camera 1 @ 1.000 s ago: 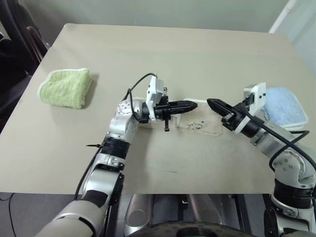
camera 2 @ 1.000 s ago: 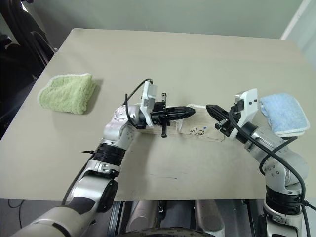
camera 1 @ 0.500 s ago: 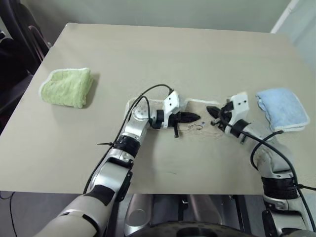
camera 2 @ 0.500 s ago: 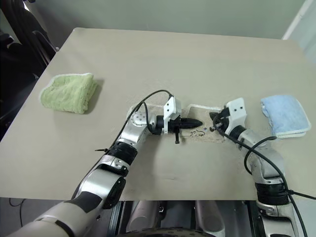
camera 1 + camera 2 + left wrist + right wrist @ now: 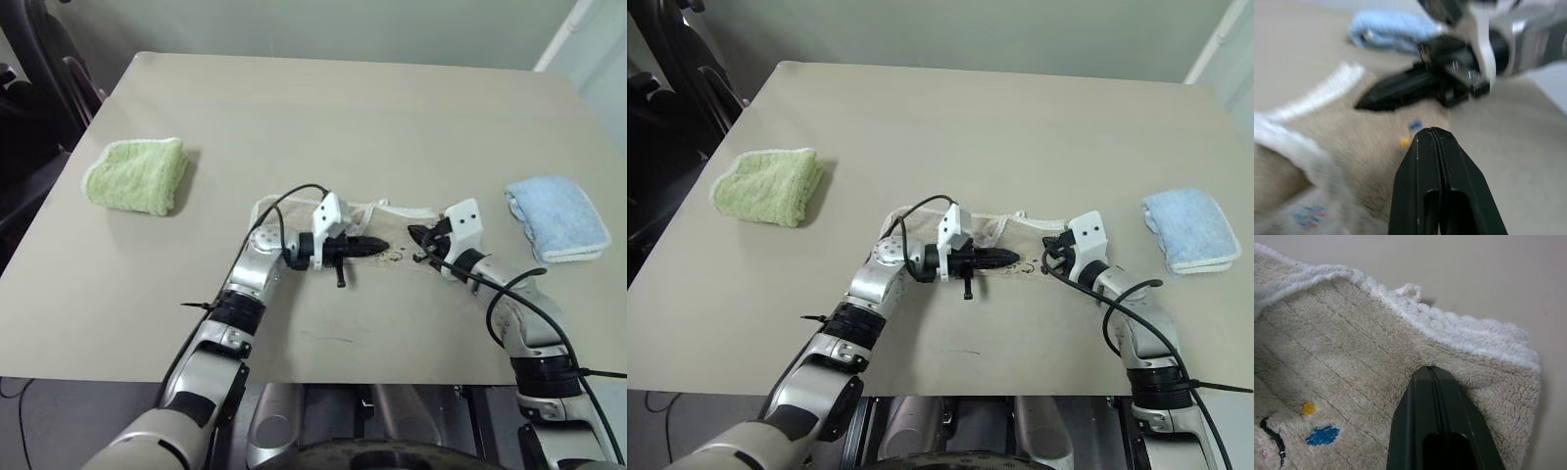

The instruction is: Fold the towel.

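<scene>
The beige towel (image 5: 1004, 235) lies spread near the front middle of the table (image 5: 970, 117), between the two arms. The left gripper (image 5: 1011, 258) points sideways over its middle, fingers pressed together on nothing. The right gripper (image 5: 1046, 251) rests at the towel's right end, fingers together too, their tips against the pile. A green towel (image 5: 764, 184) sits far left, a blue towel (image 5: 1190, 227) far right

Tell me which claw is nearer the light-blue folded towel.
Right. The right claw is over the beige towel's end nearest the light-blue folded towel; the left claw sits farther off, mid-towel.
</scene>
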Robot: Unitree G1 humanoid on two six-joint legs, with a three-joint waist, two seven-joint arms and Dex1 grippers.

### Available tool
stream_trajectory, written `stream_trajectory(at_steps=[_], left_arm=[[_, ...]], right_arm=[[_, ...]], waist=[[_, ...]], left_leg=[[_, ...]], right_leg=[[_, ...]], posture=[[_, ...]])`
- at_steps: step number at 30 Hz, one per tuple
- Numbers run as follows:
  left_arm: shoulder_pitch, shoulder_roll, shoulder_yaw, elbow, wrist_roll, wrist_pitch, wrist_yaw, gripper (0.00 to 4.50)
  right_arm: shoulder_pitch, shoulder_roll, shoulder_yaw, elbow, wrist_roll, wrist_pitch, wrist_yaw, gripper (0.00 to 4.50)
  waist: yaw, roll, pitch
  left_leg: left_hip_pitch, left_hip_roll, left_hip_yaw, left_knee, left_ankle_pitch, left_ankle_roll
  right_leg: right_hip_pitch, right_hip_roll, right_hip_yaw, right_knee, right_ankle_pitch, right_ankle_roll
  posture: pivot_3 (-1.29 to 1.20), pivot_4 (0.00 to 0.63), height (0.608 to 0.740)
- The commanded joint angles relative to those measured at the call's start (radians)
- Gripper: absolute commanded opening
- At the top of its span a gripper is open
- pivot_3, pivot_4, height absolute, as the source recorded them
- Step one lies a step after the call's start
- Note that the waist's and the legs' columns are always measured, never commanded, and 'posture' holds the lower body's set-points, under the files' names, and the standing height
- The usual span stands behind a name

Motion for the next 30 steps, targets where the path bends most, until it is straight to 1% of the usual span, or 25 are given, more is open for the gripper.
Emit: stream_trajectory(at_steps=[1,3,4,5,7,9,11,12,13,14,17,19,21,24,26,27,29,30], left_arm=[[-0.036,0.027,0.089,-0.138,-0.153,0.162,-0.012,0.39],[-0.045,0.053,0.172,-0.235,-0.315,0.362,0.008,0.84],[-0.046,0.077,0.204,-0.275,-0.372,0.432,0.011,1.26],[-0.045,0.101,0.228,-0.301,-0.405,0.476,0.016,1.54],[-0.039,0.162,0.262,-0.328,-0.424,0.514,0.027,2.21],[-0.026,0.232,0.294,-0.352,-0.449,0.548,0.018,2.91],[-0.014,0.279,0.347,-0.379,-0.484,0.584,0.056,3.66],[-0.002,0.304,0.372,-0.392,-0.498,0.604,0.077,3.9],[0.01,0.325,0.396,-0.403,-0.511,0.619,0.094,4.25],[0.029,0.346,0.426,-0.415,-0.529,0.646,0.123,4.45],[0.137,0.426,0.517,-0.478,-0.569,0.72,0.199,4.45],[0.187,0.456,0.555,-0.51,-0.604,0.768,0.234,4.45],[0.266,0.492,0.605,-0.556,-0.643,0.822,0.262,4.5],[0.339,0.524,0.665,-0.572,-0.69,0.911,0.339,4.5],[0.395,0.541,0.674,-0.59,-0.682,0.956,0.402,4.5],[0.407,0.538,0.679,-0.594,-0.687,0.971,0.431,4.5],[0.413,0.533,0.692,-0.591,-0.704,0.99,0.468,4.5],[0.412,0.528,0.698,-0.59,-0.705,1.006,0.505,4.5]], right_arm=[[-0.021,-0.018,-0.084,-0.127,0.131,0.051,0.062,0.0],[-0.023,-0.035,-0.122,-0.204,0.222,0.102,0.099,0.0],[-0.026,-0.047,-0.138,-0.242,0.265,0.121,0.116,0.0],[-0.031,-0.056,-0.152,-0.272,0.303,0.139,0.126,0.0],[-0.055,-0.072,-0.184,-0.317,0.387,0.19,0.127,0.0],[-0.083,-0.094,-0.194,-0.344,0.438,0.23,0.123,0.0],[-0.108,-0.12,-0.174,-0.357,0.447,0.247,0.131,0.0],[-0.121,-0.129,-0.161,-0.362,0.453,0.255,0.134,0.0],[-0.133,-0.134,-0.149,-0.365,0.459,0.261,0.135,0.0],[-0.146,-0.137,-0.136,-0.366,0.461,0.264,0.136,0.0],[-0.189,-0.147,-0.078,-0.357,0.447,0.259,0.159,0.0],[-0.201,-0.156,-0.041,-0.349,0.427,0.25,0.175,0.0],[-0.198,-0.166,0.008,-0.337,0.394,0.227,0.203,0.37],[-0.195,-0.186,0.074,-0.307,0.333,0.192,0.245,1.18],[-0.196,-0.203,0.121,-0.279,0.285,0.162,0.28,1.9],[-0.199,-0.205,0.135,-0.267,0.269,0.149,0.29,2.2],[-0.205,-0.202,0.153,-0.249,0.244,0.13,0.301,2.98],[-0.211,-0.189,0.154,-0.233,0.226,0.12,0.286,3.27]], waist=[[0.0,0.001,0.001],[-0.001,0.001,0.001],[-0.001,0.001,0.001],[-0.001,0.001,0.001],[-0.004,0.001,0.001],[-0.005,0.0,0.001],[-0.005,0.0,0.001],[-0.005,0.0,0.001],[-0.005,0.0,0.001],[-0.006,0.0,0.001],[-0.009,0.0,0.001],[-0.01,0.0,0.001],[-0.009,-0.002,0.0],[-0.004,-0.002,0.0],[-0.005,-0.003,0.0],[-0.006,-0.003,0.0],[-0.005,-0.003,0.001],[-0.004,-0.004,0.001]], left_leg=[[0.0,0.0,0.0,0.0,0.0,0.0],[-0.003,0.0,0.001,-0.001,0.0,0.0],[-0.004,0.0,0.001,-0.001,0.0,-0.001],[-0.004,0.0,0.001,-0.001,0.001,-0.001],[-0.003,0.0,0.002,-0.002,0.0,-0.001],[-0.001,0.0,0.002,-0.003,0.0,-0.002],[0.0,0.0,0.002,-0.004,0.0,-0.002],[0.0,0.0,0.002,-0.005,0.0,-0.002],[0.001,0.0,0.002,-0.006,0.0,-0.003],[0.001,0.0,0.001,-0.006,0.001,-0.003],[0.002,0.0,0.002,-0.013,0.002,-0.005],[0.002,0.0,0.002,-0.018,0.003,-0.006],[0.002,0.0,0.002,-0.021,0.004,-0.009],[0.002,0.001,0.002,-0.027,0.006,-0.012],[0.003,0.001,0.002,-0.03,0.007,-0.014],[0.003,0.001,0.002,-0.031,0.007,-0.015],[0.004,0.002,0.002,-0.033,0.008,-0.016],[0.004,0.002,0.002,-0.033,0.009,-0.017]], right_leg=[[0.0,0.0,0.0,0.0,0.0,0.0],[-0.003,0.0,0.0,0.0,0.0,-0.001],[-0.004,0.0,0.0,0.0,0.001,-0.002],[-0.004,0.0,0.0,0.0,0.001,-0.003],[-0.004,0.0,0.0,0.0,0.0,-0.004],[-0.003,0.0,0.001,0.0,-0.001,-0.005],[-0.002,0.0,0.001,0.0,-0.002,-0.005],[-0.002,0.0,0.001,0.0,-0.002,-0.005],[-0.002,0.0,0.001,0.0,-0.002,-0.005],[-0.003,0.0,0.001,0.0,-0.003,-0.006],[-0.005,0.0,0.001,0.0,-0.003,-0.008],[-0.007,0.0,0.001,0.0,-0.005,-0.011],[-0.009,0.0,0.0,0.001,-0.006,-0.015],[-0.012,0.0,-0.001,0.001,-0.006,-0.022],[-0.013,0.0,-0.001,0.001,-0.007,-0.024],[-0.013,0.0,-0.001,0.001,-0.007,-0.024],[-0.013,0.0,-0.001,0.001,-0.007,-0.026],[-0.014,0.001,-0.002,0.002,-0.006,-0.027]], posture=[[0.0,0.15,0.697],[0.0,0.15,0.697],[0.0,0.15,0.697],[0.0,0.15,0.697],[0.0,0.15,0.697],[0.0,0.15,0.697],[0.0,0.15,0.697],[0.0,0.15,0.697],[0.0,0.15,0.697],[0.0,0.15,0.697],[0.0,0.15,0.697],[0.0,0.15,0.697],[0.0,0.15,0.697],[0.0,0.15,0.697],[0.0,0.15,0.697],[0.0,0.15,0.697],[0.0,0.15,0.697],[0.0,0.15,0.697]])
